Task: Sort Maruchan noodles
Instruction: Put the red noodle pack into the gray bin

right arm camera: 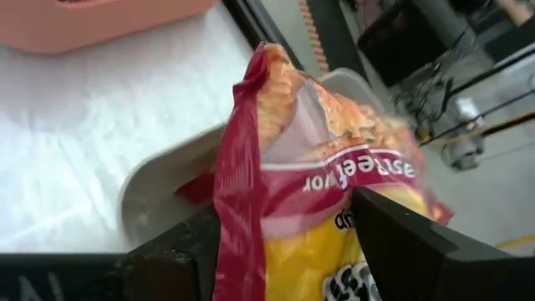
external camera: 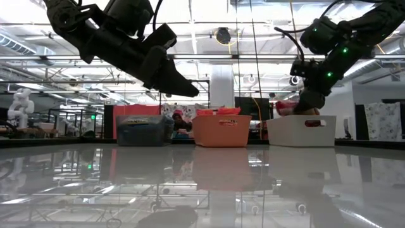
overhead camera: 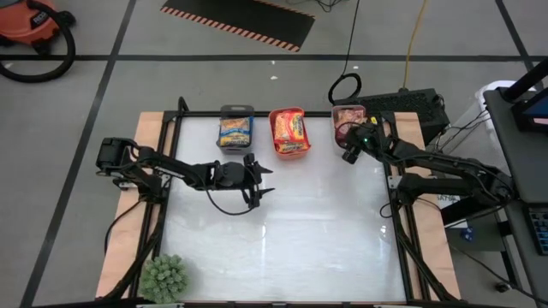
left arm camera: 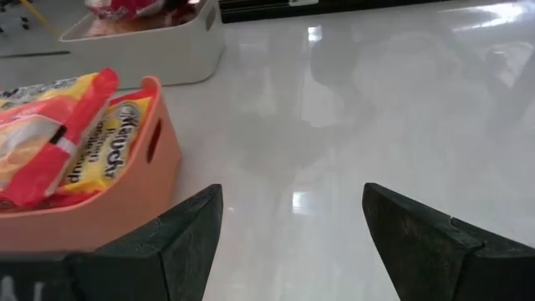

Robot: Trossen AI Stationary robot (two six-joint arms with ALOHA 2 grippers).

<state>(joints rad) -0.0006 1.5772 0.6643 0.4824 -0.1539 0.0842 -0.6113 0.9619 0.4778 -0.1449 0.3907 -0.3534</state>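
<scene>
From above, you see three bins lined along the table's twelve o'clock edge: a grey bin (overhead camera: 236, 128) with blue-yellow packets, an orange bin (overhead camera: 289, 132) with orange-yellow ones, and a white bin (overhead camera: 348, 120) at one o'clock, where your right gripper (overhead camera: 350, 155) hangs. The left gripper (overhead camera: 259, 180) waits over the tabletop (overhead camera: 282, 231), which carries no loose packets.

At table height, the right gripper (external camera: 306, 106) dips into the white bin (external camera: 302, 131); the left gripper (external camera: 172, 78) hovers high.

Your left wrist shows its jaws spread wide on nothing, the orange bin (left arm camera: 125, 205) beside them.

Your right wrist shows a red packet (right arm camera: 334, 209) between parted fingers (right arm camera: 418, 251), over the white bin (right arm camera: 159, 188); whether they grip it, you cannot tell. Sorting looks nearly finished.
</scene>
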